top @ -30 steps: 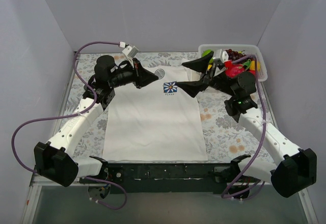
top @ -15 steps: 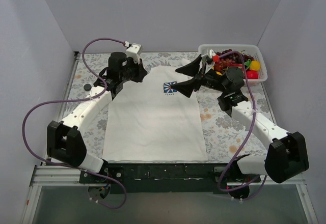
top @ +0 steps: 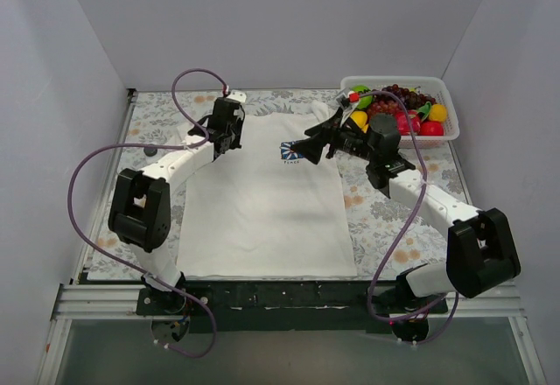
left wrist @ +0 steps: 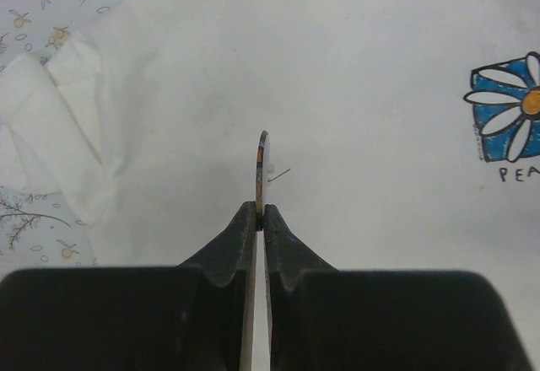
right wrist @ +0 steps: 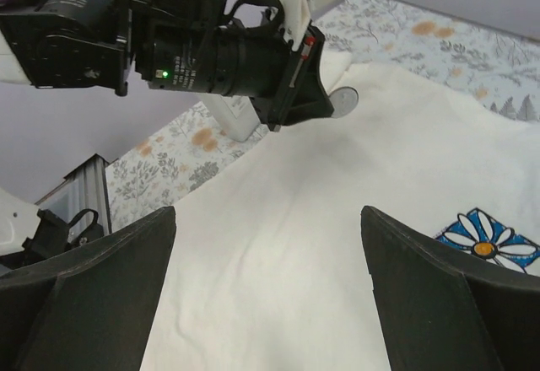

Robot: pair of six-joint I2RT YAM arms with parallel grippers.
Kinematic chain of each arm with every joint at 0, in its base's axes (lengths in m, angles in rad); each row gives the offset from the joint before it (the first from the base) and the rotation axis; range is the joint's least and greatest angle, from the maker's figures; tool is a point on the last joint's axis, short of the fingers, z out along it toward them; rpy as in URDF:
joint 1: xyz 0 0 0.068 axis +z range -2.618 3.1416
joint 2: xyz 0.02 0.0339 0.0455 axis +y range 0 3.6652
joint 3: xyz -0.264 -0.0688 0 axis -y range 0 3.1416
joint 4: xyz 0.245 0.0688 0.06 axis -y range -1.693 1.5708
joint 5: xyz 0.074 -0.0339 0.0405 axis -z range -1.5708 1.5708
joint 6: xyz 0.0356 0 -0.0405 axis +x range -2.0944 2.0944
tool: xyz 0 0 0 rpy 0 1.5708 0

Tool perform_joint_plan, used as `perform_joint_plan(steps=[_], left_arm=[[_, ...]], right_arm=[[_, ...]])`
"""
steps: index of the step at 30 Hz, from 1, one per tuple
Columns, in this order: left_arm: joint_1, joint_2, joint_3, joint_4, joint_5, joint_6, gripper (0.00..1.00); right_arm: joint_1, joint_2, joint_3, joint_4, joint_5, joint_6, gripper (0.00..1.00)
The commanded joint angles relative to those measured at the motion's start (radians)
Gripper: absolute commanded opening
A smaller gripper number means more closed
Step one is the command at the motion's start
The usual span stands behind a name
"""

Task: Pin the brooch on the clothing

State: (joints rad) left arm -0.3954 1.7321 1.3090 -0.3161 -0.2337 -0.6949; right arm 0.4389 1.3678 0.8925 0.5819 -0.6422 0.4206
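Note:
The white T-shirt (top: pixel 262 201) lies flat on the flowered cloth, its blue flower print (top: pixel 292 150) on the chest. My left gripper (top: pixel 229 143) is over the shirt's left shoulder, shut on the brooch (left wrist: pixel 262 164). In the left wrist view the brooch is edge-on, with its thin pin (left wrist: pixel 279 174) pointing right just above the fabric (left wrist: pixel 371 93). The right wrist view shows the brooch as a round grey disc (right wrist: pixel 343 99) at the left gripper's (right wrist: pixel 325 105) tip. My right gripper (top: pixel 308 140) is open and empty, beside the flower print (right wrist: pixel 485 240), its fingers (right wrist: pixel 110 278) wide over the shirt.
A clear bin (top: pixel 394 78) of toy fruit stands at the back right, just behind the right arm. A small dark round object (top: pixel 150 150) lies on the cloth left of the left arm. Purple cables loop above both arms. Grey walls close three sides.
The left gripper has carried the brooch from near the collar leftward to the shirt's left shoulder. The right gripper has moved left, closer to the flower print, still open.

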Motion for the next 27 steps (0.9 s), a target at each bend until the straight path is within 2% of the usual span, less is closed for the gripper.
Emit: perform_joint_plan(steps=[1,5,16,23,27], left_arm=[[-0.003,0.024,0.009,-0.012,-0.137,0.02,0.0],[-0.003,0.052,-0.007,-0.017,-0.188,0.028,0.0],[-0.005,0.115,0.019,-0.018,-0.216,0.057,0.0],[-0.008,0.184,0.035,-0.018,-0.328,0.113,0.0],[-0.01,0.211,0.053,-0.018,-0.345,0.129,0.0]], right_arm=[[-0.003,0.031,0.011,-0.08,0.059,0.0,0.97],[-0.003,0.037,0.006,-0.08,0.033,-0.006,0.97],[-0.003,0.074,0.037,-0.094,-0.024,-0.02,0.97],[-0.003,0.079,0.042,-0.117,-0.033,-0.028,0.96],[-0.003,0.076,0.049,-0.142,-0.027,-0.045,0.96]])
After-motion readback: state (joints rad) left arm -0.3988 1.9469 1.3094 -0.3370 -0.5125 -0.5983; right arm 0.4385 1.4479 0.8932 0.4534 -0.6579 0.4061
